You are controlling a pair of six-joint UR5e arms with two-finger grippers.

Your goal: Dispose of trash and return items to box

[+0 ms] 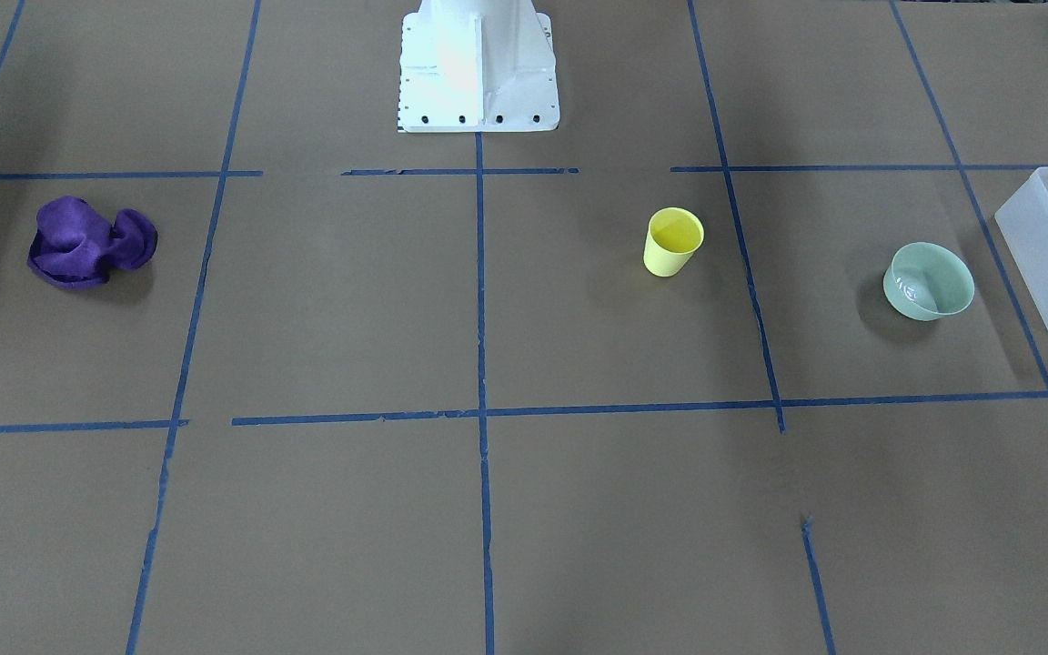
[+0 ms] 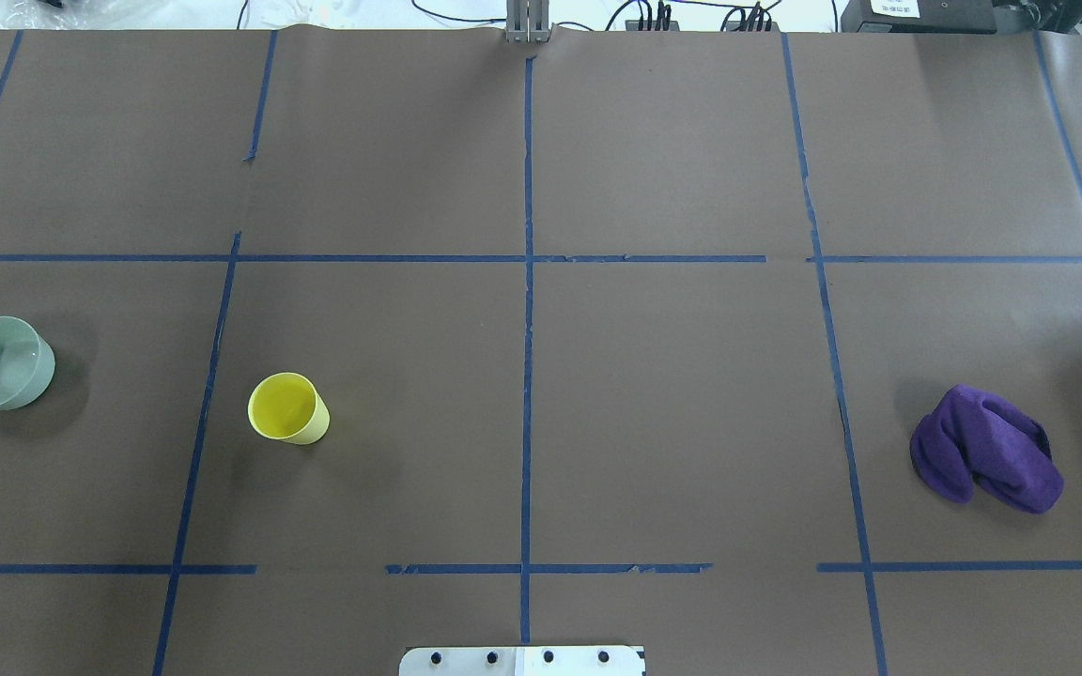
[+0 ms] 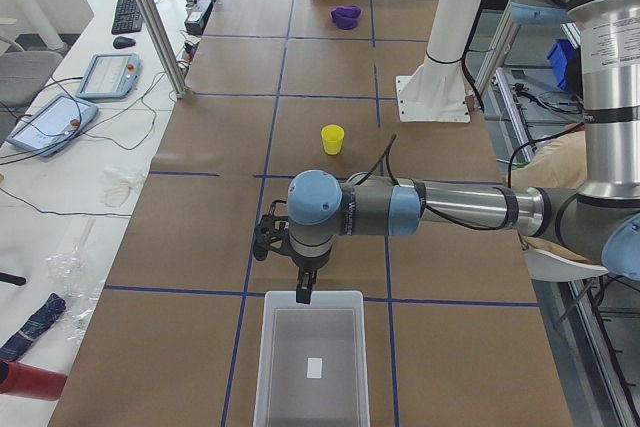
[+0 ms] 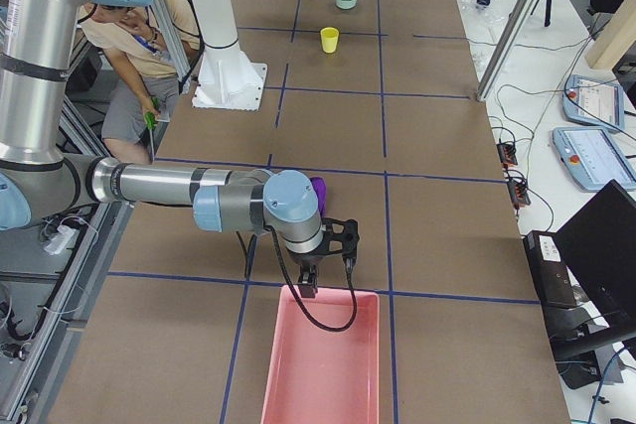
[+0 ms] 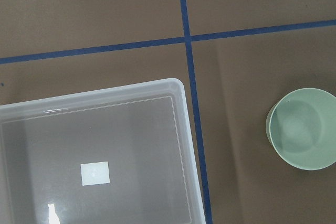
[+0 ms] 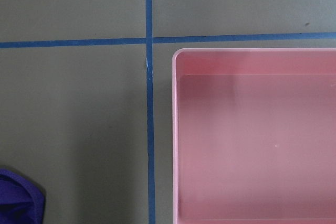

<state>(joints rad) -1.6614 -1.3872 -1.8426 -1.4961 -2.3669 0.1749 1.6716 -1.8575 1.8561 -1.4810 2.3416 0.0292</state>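
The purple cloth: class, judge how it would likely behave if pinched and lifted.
The purple cloth lies crumpled in soft folds, so it would probably droop and unfold when lifted. It looks like fabric, so it is likely light. Pushed, it would probably bunch rather than roll.

Robotics lab, probably a research one, table point(image 1: 342, 300) papered brown and gridded with blue tape point(image 1: 480, 291), grey robot arms point(image 3: 450, 209) on a white base point(image 1: 478, 82), control tablets point(image 3: 50, 124), keyboard point(image 3: 127, 10) and loose cables point(image 2: 654, 14) along the side bench point(image 3: 60, 177)
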